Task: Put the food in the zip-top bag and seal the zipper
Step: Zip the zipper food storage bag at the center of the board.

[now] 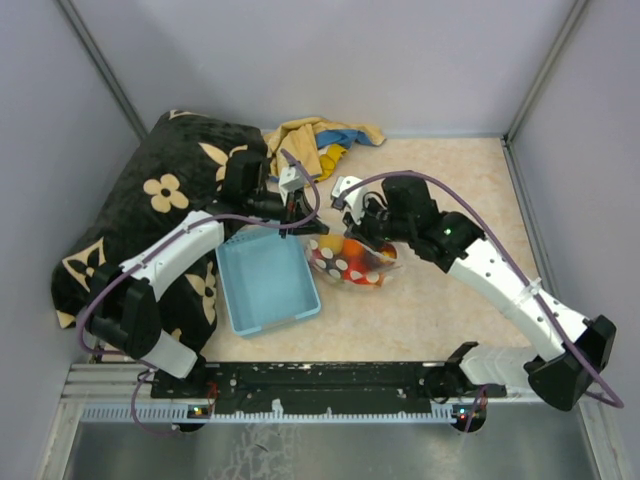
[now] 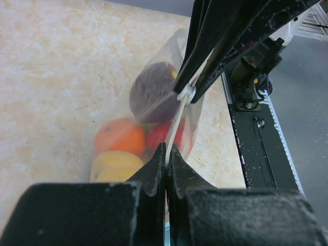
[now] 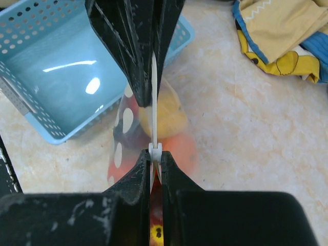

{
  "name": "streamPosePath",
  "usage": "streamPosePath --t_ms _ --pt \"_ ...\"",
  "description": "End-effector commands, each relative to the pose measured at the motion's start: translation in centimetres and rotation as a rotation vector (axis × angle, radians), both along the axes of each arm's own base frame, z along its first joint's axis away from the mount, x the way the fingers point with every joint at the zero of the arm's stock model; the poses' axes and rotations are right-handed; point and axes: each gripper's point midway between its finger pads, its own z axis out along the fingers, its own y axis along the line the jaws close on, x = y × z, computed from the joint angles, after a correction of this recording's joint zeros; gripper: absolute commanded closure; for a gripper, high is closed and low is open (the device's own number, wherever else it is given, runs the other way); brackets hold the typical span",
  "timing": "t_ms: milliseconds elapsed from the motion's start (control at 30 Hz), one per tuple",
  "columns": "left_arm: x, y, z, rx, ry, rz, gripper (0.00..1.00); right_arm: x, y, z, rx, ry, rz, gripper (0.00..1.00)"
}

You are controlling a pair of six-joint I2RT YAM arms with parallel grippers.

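Observation:
The zip-top bag lies on the table right of the basket, with the food inside it. In the left wrist view a maroon fruit, an orange one, a yellow one and a red one show through the plastic. The zipper stretches taut between both grippers. My left gripper is shut on one end of it. My right gripper is shut on the zipper at its white slider. From above, the left gripper and right gripper face each other over the bag.
A light-blue basket stands just left of the bag and near the left arm. A black flowered blanket covers the far left. A yellow and blue cloth lies at the back, and grey walls close in the table.

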Motion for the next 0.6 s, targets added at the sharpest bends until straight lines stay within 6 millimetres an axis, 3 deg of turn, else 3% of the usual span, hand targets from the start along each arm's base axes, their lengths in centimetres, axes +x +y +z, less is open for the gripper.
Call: streamPosePath --t_ms 0,567 --pt "1.2 0.7 1.6 -0.018 -0.027 0.045 1.00 -0.5 -3.3 0.2 -0.054 -0.011 -0.065 1.00" --pt "4.7 2.9 0.2 0.043 -0.028 0.229 1.00 -1.6 -7.9 -1.2 -0.156 0.025 -0.175 1.00"
